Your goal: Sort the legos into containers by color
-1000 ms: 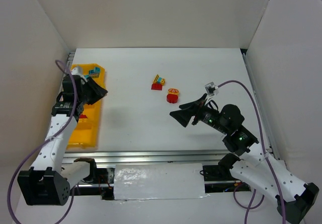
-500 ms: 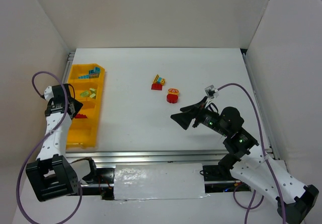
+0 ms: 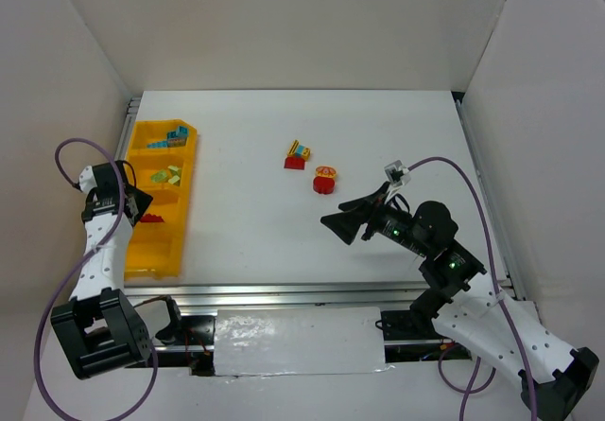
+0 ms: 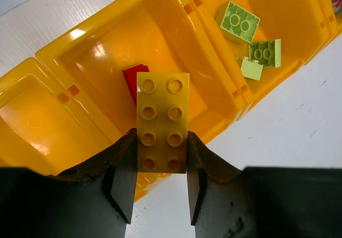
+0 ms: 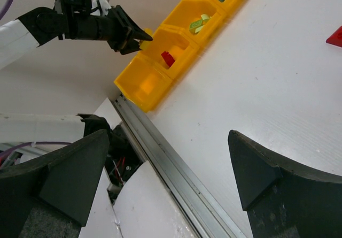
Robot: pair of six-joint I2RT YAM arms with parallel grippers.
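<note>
The left fingers [image 4: 123,176] pinch a yellow brick [image 4: 162,123] by its long sides. It is light, rigid, slick plastic, so the flat sides suit. Under its tip a red brick [image 4: 133,77] lies in the tray [image 4: 64,48]; green bricks [image 4: 238,21] lie farther out. The right fingers [image 5: 256,168] gape empty, well apart from what look like two clumps [image 3: 300,154] on the bench [image 3: 397,128].

In the left wrist view the yellow brick [image 4: 162,121] covers most of a red brick [image 4: 130,80], and both ends of the tray [image 4: 107,40] run off the frame. In the right wrist view a red piece [image 5: 335,36] is cut by the right edge, and the fingers [image 5: 262,174] of the right gripper [image 5: 165,141] run off the bottom. From the top, the left gripper [image 3: 140,203] hides its brick and some tray wall, and the loose bricks [image 3: 299,154] are too small to count.
</note>
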